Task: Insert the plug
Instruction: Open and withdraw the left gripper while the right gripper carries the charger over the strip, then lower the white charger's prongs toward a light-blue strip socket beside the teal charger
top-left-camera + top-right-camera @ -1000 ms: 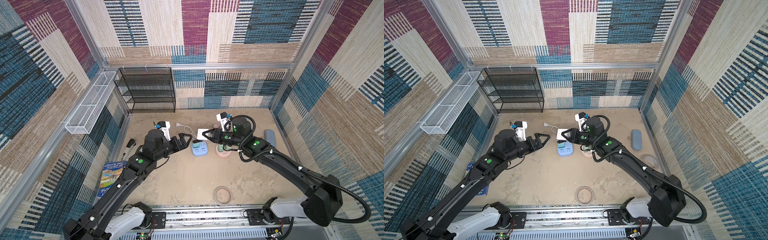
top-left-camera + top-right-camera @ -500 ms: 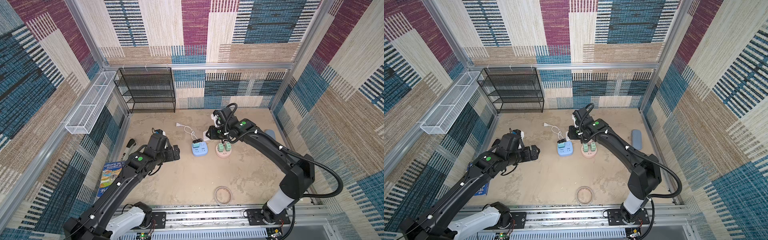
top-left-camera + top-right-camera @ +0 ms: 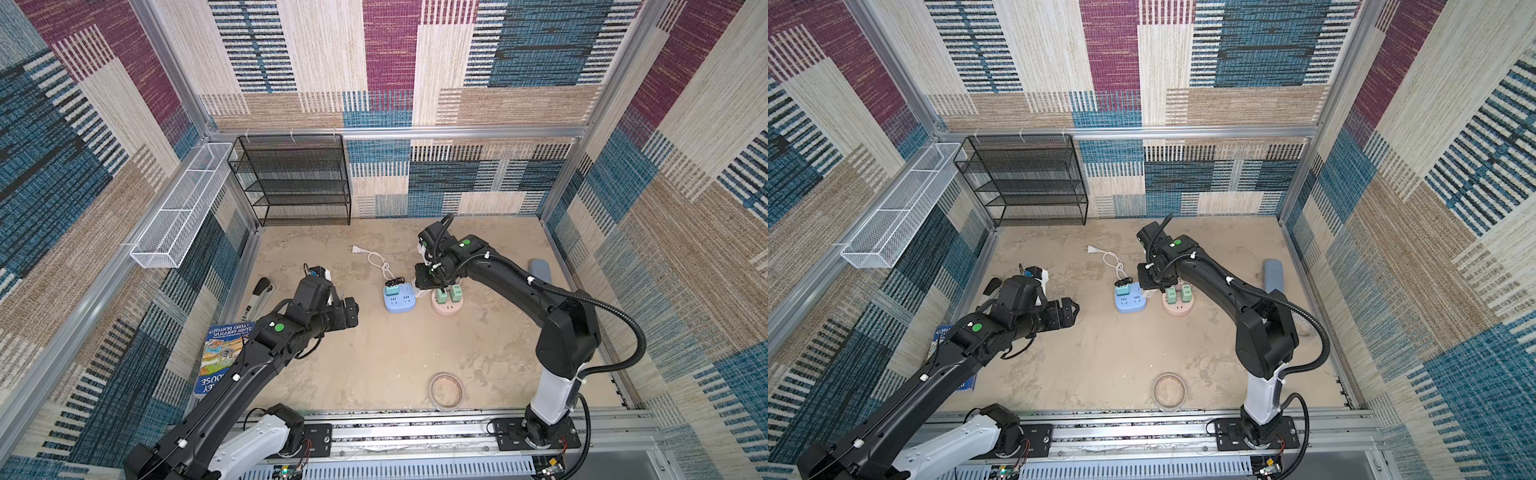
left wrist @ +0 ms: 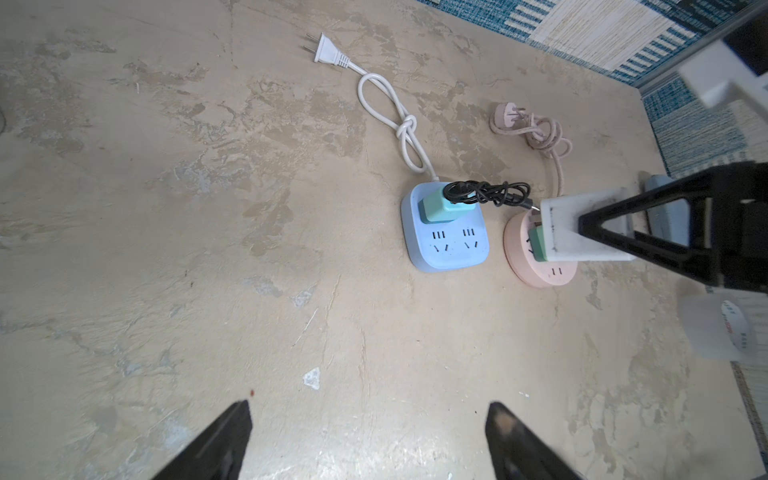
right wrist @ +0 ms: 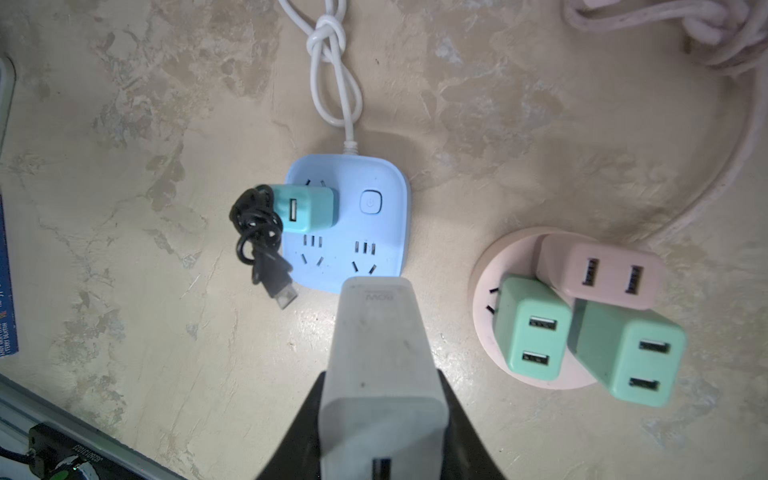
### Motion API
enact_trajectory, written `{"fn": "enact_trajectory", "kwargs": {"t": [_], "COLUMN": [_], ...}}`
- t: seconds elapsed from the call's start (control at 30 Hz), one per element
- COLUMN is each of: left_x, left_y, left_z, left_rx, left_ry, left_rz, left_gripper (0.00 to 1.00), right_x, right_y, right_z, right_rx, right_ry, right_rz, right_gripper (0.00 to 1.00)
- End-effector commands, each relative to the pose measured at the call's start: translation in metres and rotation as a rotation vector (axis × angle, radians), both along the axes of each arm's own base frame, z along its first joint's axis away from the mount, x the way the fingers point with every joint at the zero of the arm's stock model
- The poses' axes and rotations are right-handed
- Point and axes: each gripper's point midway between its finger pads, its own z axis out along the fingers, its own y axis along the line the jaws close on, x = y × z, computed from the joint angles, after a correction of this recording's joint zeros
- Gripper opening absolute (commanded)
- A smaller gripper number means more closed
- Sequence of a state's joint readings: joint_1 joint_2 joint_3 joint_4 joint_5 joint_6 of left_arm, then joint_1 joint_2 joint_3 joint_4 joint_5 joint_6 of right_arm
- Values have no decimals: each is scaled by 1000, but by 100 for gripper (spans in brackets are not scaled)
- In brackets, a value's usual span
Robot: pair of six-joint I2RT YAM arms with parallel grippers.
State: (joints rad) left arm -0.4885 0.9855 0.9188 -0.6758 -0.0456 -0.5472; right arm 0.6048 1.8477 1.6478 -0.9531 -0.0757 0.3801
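two pincers share this sandy desk (image 3: 374, 357), and the blue strip (image 5: 388, 178) and pink round strip (image 5: 486, 266) lie flat on it with sockets facing up, so a plug can go straight down. my right pincer (image 5: 382, 399) is clamped on the white plug (image 5: 380, 332), long sides in its grip, i judge so the prong end points at the desk; the prongs are hidden from me. it hangs over the gap between the two strips, in no socket yet. my left pincer (image 4: 369, 415) stands wide apart with nothing in it, well clear, i think to leave room.

the black shelf (image 3: 291, 178) and white wire basket (image 3: 178, 208) seem to hold nothing. the blue strip carries one teal charger (image 5: 307, 208) with a black cable (image 5: 257, 232) bunched against it, and two sockets free. the pink round strip carries two green chargers (image 5: 532, 328) and a pink charger (image 5: 606, 274), touching, with little room left, so the blue one looks the likelier target.
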Motion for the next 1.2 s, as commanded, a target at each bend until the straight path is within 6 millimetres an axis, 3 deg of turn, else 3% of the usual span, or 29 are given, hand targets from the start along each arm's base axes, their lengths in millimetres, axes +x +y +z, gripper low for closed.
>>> {"fn": "enact_trajectory", "kwargs": {"t": [0.0, 0.3, 0.73, 1.17], "left_x": [2, 2, 2, 2], "left_y": [-8, -5, -16, -13], "left_z": [1, -1, -8, -9], "left_rx": [-15, -22, -42, -37], "left_ry": [-9, -30, 1, -4], "left_rz": [-39, -27, -72, -55], "left_gripper": [91, 91, 89, 88], "right_x": [8, 18, 8, 9], "right_y": [4, 10, 27, 25], "right_z": [-4, -19, -40, -48], "right_rx": [-12, -51, -60, -95], "right_ry": [-13, 22, 74, 76], "right_rz": [15, 27, 71, 57], "right_gripper": [0, 0, 0, 0]}}
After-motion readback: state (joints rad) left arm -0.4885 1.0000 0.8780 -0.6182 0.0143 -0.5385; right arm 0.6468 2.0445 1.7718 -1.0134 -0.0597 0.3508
